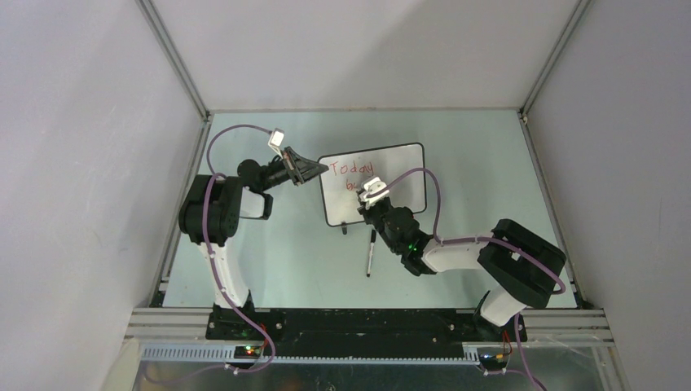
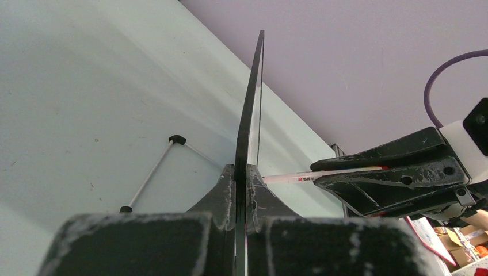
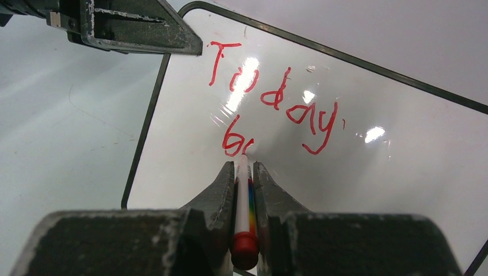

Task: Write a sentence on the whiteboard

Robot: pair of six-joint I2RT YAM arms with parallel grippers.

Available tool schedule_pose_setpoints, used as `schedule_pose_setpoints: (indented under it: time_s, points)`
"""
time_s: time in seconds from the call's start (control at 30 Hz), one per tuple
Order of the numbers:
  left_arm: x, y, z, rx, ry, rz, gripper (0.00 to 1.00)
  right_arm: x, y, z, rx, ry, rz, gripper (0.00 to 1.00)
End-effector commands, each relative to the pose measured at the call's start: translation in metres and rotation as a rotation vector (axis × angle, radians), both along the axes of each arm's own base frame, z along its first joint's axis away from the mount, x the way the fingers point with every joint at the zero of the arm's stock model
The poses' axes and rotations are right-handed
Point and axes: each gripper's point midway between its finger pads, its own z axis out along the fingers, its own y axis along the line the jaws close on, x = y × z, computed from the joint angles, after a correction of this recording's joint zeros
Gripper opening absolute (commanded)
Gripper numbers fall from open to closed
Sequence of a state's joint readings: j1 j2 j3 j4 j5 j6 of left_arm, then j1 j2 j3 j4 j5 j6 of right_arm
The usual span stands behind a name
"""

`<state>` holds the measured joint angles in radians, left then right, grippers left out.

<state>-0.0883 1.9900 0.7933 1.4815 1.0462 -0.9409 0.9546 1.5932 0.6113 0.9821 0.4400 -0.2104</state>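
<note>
The whiteboard [image 1: 403, 167], white with a thin black frame, stands tilted at the table's middle. My left gripper [image 1: 320, 169] is shut on its left edge; the left wrist view shows the board [image 2: 248, 109] edge-on between the jaws of the left gripper [image 2: 242, 175]. The sentence reads "Today" [image 3: 270, 95] in red, with two or three letters [image 3: 235, 141] begun below it. My right gripper [image 3: 244, 172] is shut on a white marker [image 3: 243, 198] with a red end. Its tip touches the board at those letters. In the top view the right gripper [image 1: 373, 195] is just right of that second line.
A thin white stick with black ends [image 1: 371, 252] lies on the table just in front of the board; the stick seen from the left wrist is part of the board's stand. A small black foot [image 1: 345, 229] hangs under the board. Grey walls enclose the table.
</note>
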Motion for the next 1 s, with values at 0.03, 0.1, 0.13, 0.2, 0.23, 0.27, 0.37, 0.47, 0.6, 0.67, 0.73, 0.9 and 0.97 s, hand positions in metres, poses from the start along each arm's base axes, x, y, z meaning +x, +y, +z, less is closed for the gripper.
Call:
schedule_pose_setpoints:
  time_s: [0.03, 0.1, 0.13, 0.2, 0.23, 0.27, 0.37, 0.47, 0.6, 0.67, 0.73, 0.9, 0.97]
  points:
    - [0.001, 0.001, 0.012, 0.011, -0.1, -0.016, 0.0, -0.004, -0.003, 0.007, 0.017, -0.011, -0.013, 0.0]
    - [0.001, 0.001, 0.012, 0.011, -0.1, -0.016, 0.0, -0.005, -0.004, 0.006, 0.016, -0.009, -0.015, 0.0]
    - [0.001, 0.001, 0.012, 0.011, -0.1, -0.016, 0.0, -0.006, -0.004, 0.004, 0.013, -0.007, -0.016, 0.0]
    - [0.001, 0.001, 0.012, 0.011, -0.101, -0.016, 0.0, -0.007, -0.004, 0.004, 0.014, -0.008, -0.015, 0.0]
    - [0.001, 0.001, 0.012, 0.011, -0.101, -0.017, 0.0, -0.007, -0.004, 0.005, 0.015, -0.01, -0.015, 0.0]
    - [0.001, 0.001, 0.012, 0.011, -0.1, -0.016, 0.0, -0.007, -0.004, 0.005, 0.014, -0.01, -0.015, 0.0]
    - [0.001, 0.001, 0.012, 0.011, -0.102, -0.016, 0.0, -0.006, -0.004, 0.007, 0.017, -0.019, -0.018, 0.0]
    - [0.001, 0.0, 0.012, 0.011, -0.101, -0.017, 0.0, -0.004, -0.005, 0.01, 0.022, -0.029, -0.02, 0.0]
    - [0.001, 0.001, 0.012, 0.011, -0.101, -0.017, 0.0, 0.0, -0.005, 0.011, 0.028, -0.029, -0.02, 0.0]
    - [0.001, 0.001, 0.012, 0.011, -0.1, -0.017, 0.0, 0.001, -0.004, 0.013, 0.03, -0.032, -0.018, 0.0]
    - [0.001, 0.001, 0.012, 0.011, -0.1, -0.016, 0.0, 0.003, -0.003, 0.014, 0.03, -0.034, -0.018, 0.0]
    - [0.001, 0.001, 0.011, 0.011, -0.099, -0.016, 0.0, 0.006, -0.004, 0.017, 0.037, -0.039, -0.02, 0.0]
    - [0.001, 0.0, 0.011, 0.011, -0.099, -0.017, 0.0, 0.007, -0.004, 0.019, 0.042, -0.041, -0.019, 0.0]
